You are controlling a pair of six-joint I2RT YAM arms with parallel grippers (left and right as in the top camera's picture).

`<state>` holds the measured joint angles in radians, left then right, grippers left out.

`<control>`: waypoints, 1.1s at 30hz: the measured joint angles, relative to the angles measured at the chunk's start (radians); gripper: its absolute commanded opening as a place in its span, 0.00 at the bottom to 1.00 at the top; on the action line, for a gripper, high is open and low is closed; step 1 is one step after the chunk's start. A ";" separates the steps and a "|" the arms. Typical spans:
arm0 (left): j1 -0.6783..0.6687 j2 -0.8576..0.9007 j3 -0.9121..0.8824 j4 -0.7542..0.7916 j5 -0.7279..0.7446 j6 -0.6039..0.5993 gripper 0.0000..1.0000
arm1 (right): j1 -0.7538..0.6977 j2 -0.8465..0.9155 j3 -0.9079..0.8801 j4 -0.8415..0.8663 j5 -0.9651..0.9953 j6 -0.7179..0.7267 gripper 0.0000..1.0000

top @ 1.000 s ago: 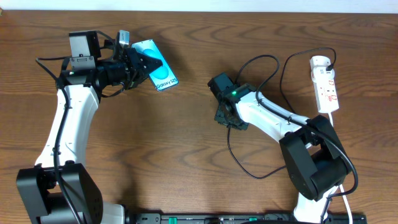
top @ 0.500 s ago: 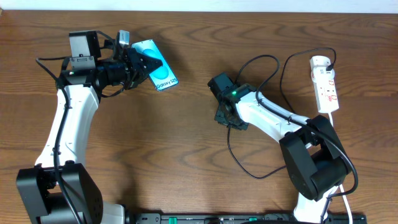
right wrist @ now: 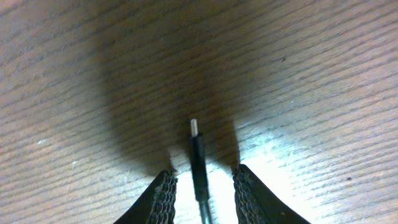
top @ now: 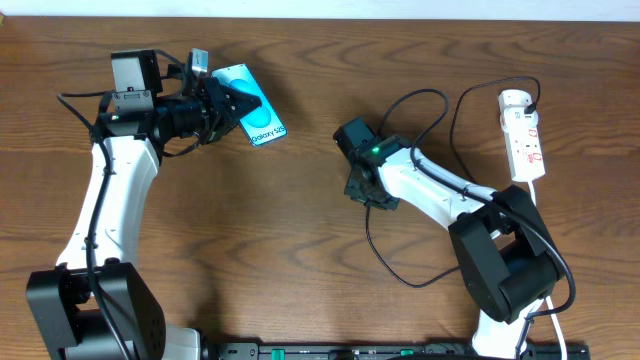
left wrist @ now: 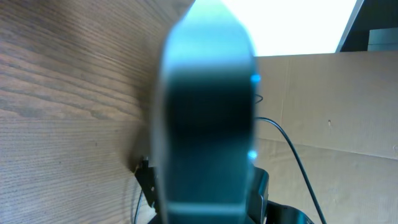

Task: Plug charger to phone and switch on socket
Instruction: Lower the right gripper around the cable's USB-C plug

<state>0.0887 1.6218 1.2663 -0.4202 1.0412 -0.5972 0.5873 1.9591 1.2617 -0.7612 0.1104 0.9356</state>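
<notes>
The phone [top: 256, 112], teal with dark "Galaxy" text, is at the table's upper left, its far end between the fingers of my left gripper [top: 228, 103], which is shut on it. In the left wrist view the phone [left wrist: 205, 112] is a blurred teal slab filling the middle. The charger's thin black cable [top: 372, 235] loops from a plug at the socket [top: 524, 135] to my right gripper [top: 362, 186]. In the right wrist view the connector [right wrist: 197, 163] lies on the wood between the two ribbed fingers [right wrist: 164, 191], with a gap on each side. That right gripper [right wrist: 204, 174] is open.
The socket's thick white cord [top: 548, 225] runs down the right side past the right arm's base. More loops of the black cable [top: 420, 95] lie between the right arm and the socket. A cardboard wall [left wrist: 329, 106] stands beyond the table.
</notes>
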 measured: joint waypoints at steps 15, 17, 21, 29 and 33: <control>0.000 0.000 0.000 0.000 0.000 0.000 0.07 | 0.011 0.000 0.000 0.009 -0.001 0.001 0.25; 0.000 0.000 0.000 0.000 0.000 0.000 0.07 | 0.011 0.000 0.000 0.011 0.002 0.001 0.25; 0.000 0.000 0.000 0.000 0.000 0.000 0.07 | 0.011 0.000 0.000 0.016 0.013 0.001 0.25; 0.000 0.000 0.000 -0.004 0.000 0.000 0.07 | 0.011 0.000 0.000 0.029 0.018 0.001 0.25; 0.000 0.000 0.000 -0.005 0.000 0.001 0.07 | 0.011 0.000 0.000 0.029 0.018 0.001 0.25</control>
<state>0.0887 1.6218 1.2663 -0.4248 1.0409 -0.5964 0.5980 1.9591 1.2617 -0.7326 0.1284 0.9367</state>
